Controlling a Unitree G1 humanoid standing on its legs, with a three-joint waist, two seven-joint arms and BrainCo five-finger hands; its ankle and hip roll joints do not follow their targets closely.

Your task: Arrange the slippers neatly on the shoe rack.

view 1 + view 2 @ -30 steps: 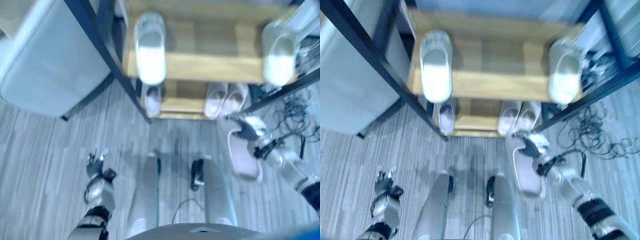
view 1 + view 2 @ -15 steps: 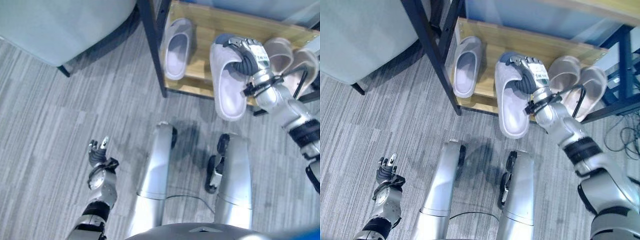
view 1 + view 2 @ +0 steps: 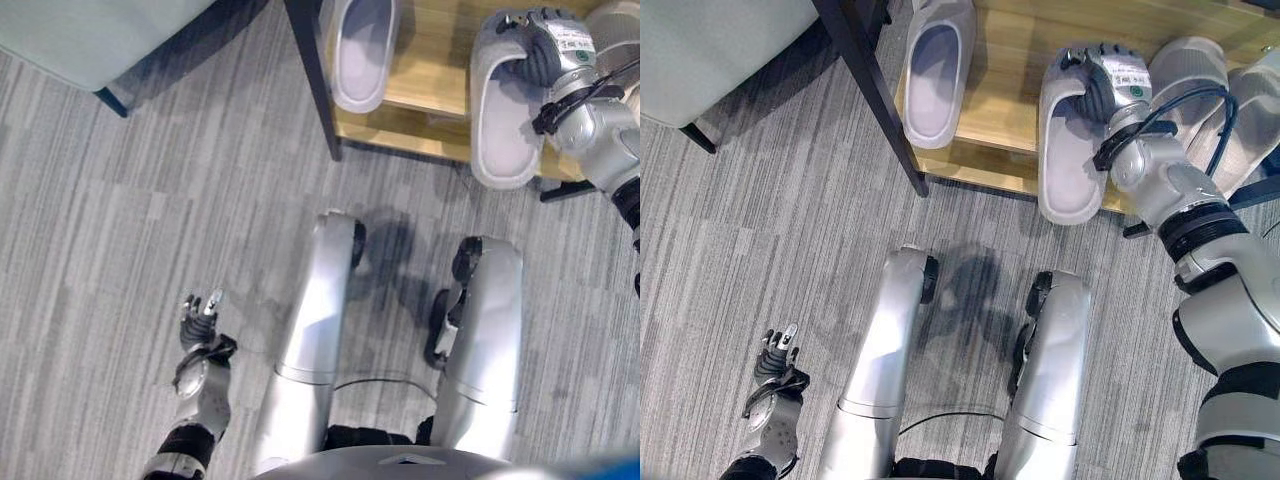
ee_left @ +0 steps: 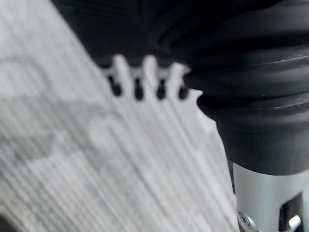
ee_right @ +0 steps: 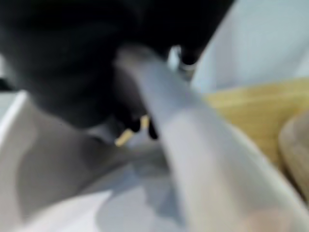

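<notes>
My right hand [image 3: 1108,82] is shut on the toe strap of a pale lilac slipper [image 3: 1068,160]. The slipper is held lengthwise just above the wooden bottom shelf [image 3: 1000,110] of the shoe rack, with its heel hanging over the front edge. A matching lilac slipper [image 3: 934,75] rests on the shelf to the left, beside the black rack post [image 3: 872,90]. A pair of beige slippers [image 3: 1215,90] sits to the right of my right hand. In the right wrist view the held slipper [image 5: 58,193] is very close. My left hand [image 3: 200,330] hangs low over the floor at the lower left, fingers relaxed and holding nothing.
Grey striped carpet [image 3: 130,220] covers the floor in front of the rack. A pale grey-blue padded seat [image 3: 710,40] stands at the upper left, next to the rack post.
The camera has tilted down and the scene has shifted. My right hand has carried the lilac slipper forward over the bottom shelf, closer to the beige pair. The left hand has stayed low.
</notes>
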